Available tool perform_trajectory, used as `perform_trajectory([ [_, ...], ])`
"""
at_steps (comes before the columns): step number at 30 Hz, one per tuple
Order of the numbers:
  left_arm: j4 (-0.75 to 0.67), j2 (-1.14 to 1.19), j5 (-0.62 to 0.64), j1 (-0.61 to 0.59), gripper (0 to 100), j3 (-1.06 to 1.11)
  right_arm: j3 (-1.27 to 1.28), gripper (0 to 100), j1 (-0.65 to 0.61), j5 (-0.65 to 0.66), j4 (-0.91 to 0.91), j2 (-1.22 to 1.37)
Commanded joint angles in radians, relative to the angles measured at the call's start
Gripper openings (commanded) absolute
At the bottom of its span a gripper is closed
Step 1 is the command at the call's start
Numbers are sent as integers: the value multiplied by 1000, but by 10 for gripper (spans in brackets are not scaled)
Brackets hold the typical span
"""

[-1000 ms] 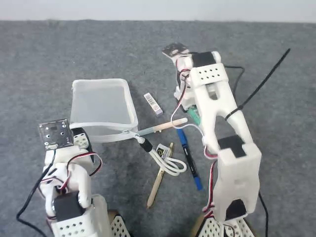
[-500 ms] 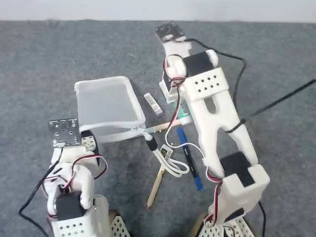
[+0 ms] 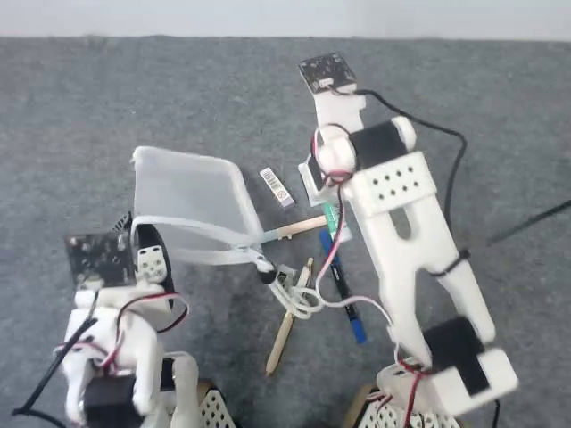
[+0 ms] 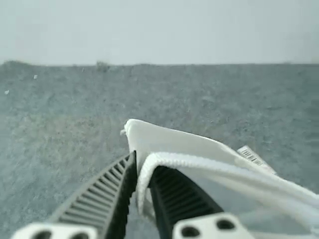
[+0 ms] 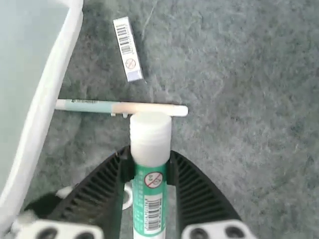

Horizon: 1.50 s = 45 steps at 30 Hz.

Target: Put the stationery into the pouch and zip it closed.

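Grey felt mat [image 3: 134, 98]: work surface. Pouch [image 3: 187, 201], white and translucent, sits on the left part of the mat with its open edge nearest the arms. The left gripper [image 4: 141, 164] is closed narrow on the pouch's upper rim and lifts it, apparently to hold the mouth agape. Right gripper [image 5: 148, 157]: clamped on a green glue stick [image 5: 149, 132], white cap forward, near the pouch's corner, likely lined up for insertion. Loose on the mat: white cable [image 3: 299, 299]; blue pen [image 3: 343, 294]; wooden pencil [image 3: 287, 325]; pale pen [image 5: 119, 107], one end at the mouth; small barcoded box [image 3: 277, 187], just beside the pouch.
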Motion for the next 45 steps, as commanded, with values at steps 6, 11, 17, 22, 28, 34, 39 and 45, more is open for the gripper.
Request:
perform_trajectory([
  [6, 48, 410, -5, 74, 10, -409, 221, 6, 22, -12, -213, -257],
  [11, 107, 594, 78, 77, 9, -570, 315, 6, 22, -12, -288, -329],
  [17, 110, 664, 106, 72, 9, -565, 339, 6, 15, -12, -308, -395],
  [22, 68, 669, 143, 32, 9, -535, 334, 6, 13, -68, -352, -487],
  [28, 37, 669, 155, -54, 9, -509, 336, 6, -88, -69, -532, -568],
  [34, 2, 666, 180, -75, 9, -463, 344, 6, -222, -68, -759, -576],
  [39, -28, 666, 190, -75, 9, -437, 370, 6, -300, -68, -860, -584],
  [45, -29, 666, 192, -75, 9, -435, 559, 6, -348, -68, -1107, -585],
])
